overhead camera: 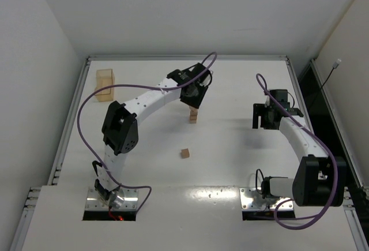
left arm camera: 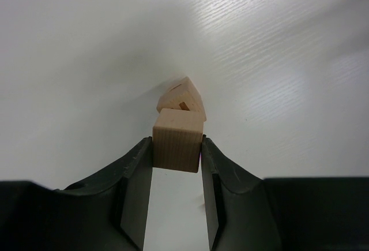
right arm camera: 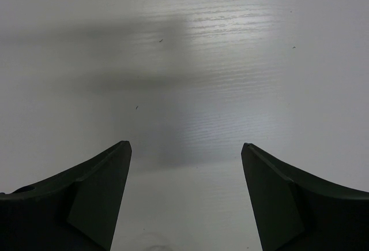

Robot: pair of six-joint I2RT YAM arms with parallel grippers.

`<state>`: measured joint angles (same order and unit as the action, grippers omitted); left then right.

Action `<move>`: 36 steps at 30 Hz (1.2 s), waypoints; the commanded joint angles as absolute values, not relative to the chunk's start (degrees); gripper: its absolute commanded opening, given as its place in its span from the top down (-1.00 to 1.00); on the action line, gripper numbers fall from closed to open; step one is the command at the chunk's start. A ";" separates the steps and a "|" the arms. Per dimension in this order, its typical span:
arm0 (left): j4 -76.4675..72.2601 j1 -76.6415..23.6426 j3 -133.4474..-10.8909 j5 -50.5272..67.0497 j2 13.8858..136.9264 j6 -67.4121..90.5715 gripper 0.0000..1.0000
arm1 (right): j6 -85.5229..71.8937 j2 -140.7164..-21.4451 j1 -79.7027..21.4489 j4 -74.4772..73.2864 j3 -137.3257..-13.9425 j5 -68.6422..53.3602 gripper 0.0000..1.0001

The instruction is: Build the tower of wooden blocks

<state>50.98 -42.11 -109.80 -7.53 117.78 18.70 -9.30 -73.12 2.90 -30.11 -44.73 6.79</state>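
Left jaws: clenched on the held block, gripping two opposite flat sides.
Position of the held block: directly above the tower; whether it touches the top cube cannot be told.
Tower: narrow stack near the middle of the bench. In the left wrist view, the cube beneath the grasped one sits turned corner-on and bears a dark mark.
Loose block: lies alone on the bench at 6 o'clock from the tower, well apart from it.
Right jaws: released and spread wide over the bench surface, at 3 o'clock from the tower.
Tan box: stands at 10 o'clock from the tower, near the far left edge.
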 commanded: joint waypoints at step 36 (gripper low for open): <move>51.50 -42.19 -113.20 -8.96 120.06 18.54 0.64 | -10.20 -72.77 3.16 -28.83 -46.23 4.84 -0.48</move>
<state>51.44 -42.11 -110.93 -8.14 120.18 18.31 -9.30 -73.12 2.90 -30.11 -44.73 5.85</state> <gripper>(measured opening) 0.316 0.742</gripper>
